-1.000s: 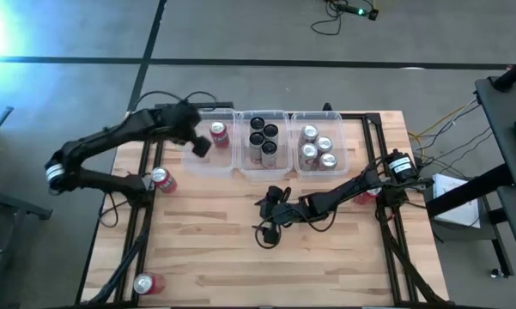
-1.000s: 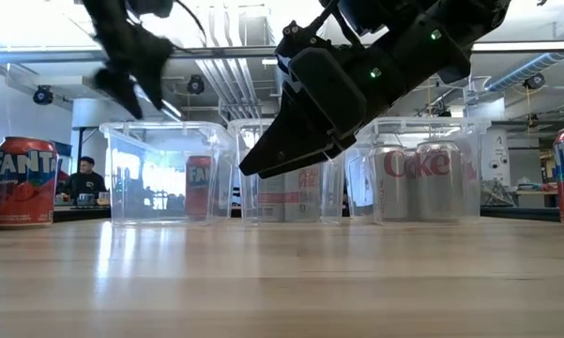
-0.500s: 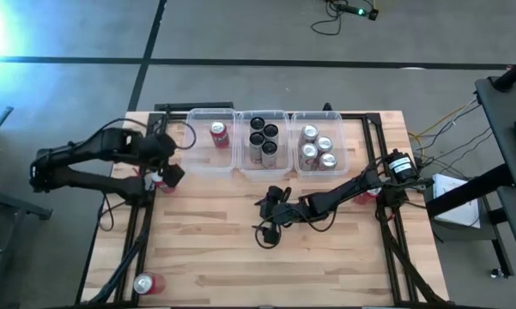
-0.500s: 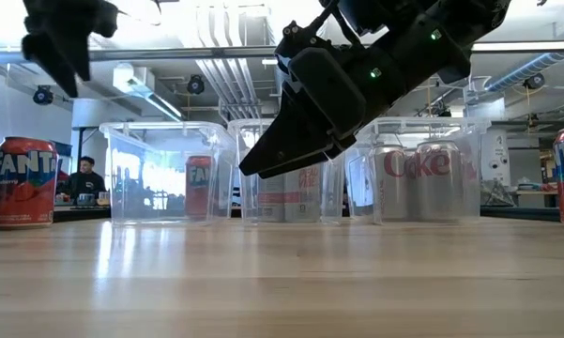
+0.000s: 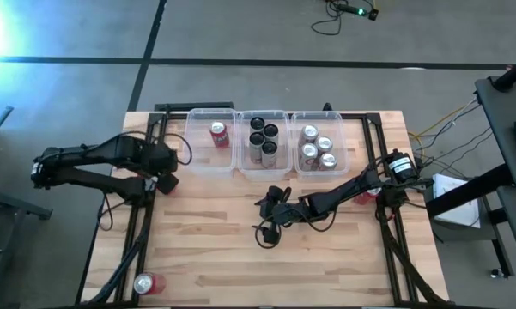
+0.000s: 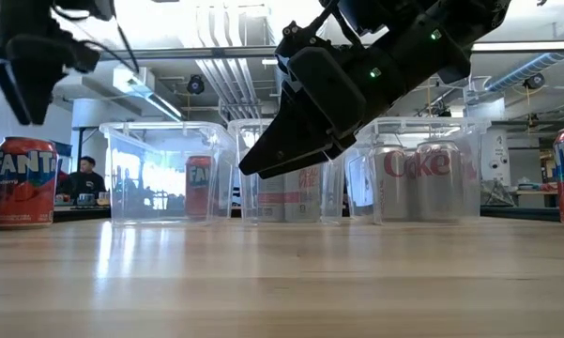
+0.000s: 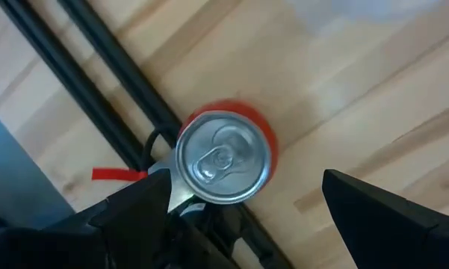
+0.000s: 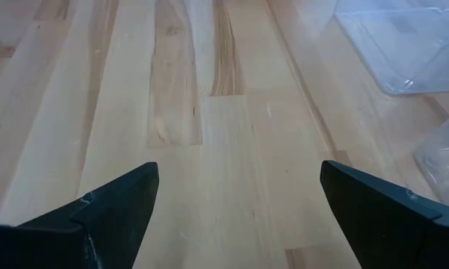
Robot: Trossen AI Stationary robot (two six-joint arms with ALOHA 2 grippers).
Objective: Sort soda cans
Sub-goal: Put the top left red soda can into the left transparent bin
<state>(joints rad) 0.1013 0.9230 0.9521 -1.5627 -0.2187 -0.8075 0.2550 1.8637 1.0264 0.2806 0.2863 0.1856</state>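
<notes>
A red Fanta can [image 7: 224, 157] stands upright at the table's left edge [image 6: 21, 183]. My left gripper [image 7: 245, 179] hangs open just above it [image 6: 23, 70], one finger on each side of its silver top, without touching. My right gripper [image 8: 237, 175] is open and hovers over bare wood at mid-table [image 5: 270, 216]. Three clear bins stand along the far side. The left bin holds one red can [image 5: 218, 135], the middle bin silver cans with black tops [image 5: 263, 140], and the right bin silver cans [image 5: 318, 148].
Another red can [image 5: 146, 283] stands near the table's near left corner. A third red can [image 5: 367, 194] stands by the right edge, half behind my right arm. Black frame rails [image 7: 112, 97] run along the table's left side beside the Fanta can.
My left gripper has swung from over the left bin toward the table's left and near edges, and has come down. It now sits above the red can at the left edge.
</notes>
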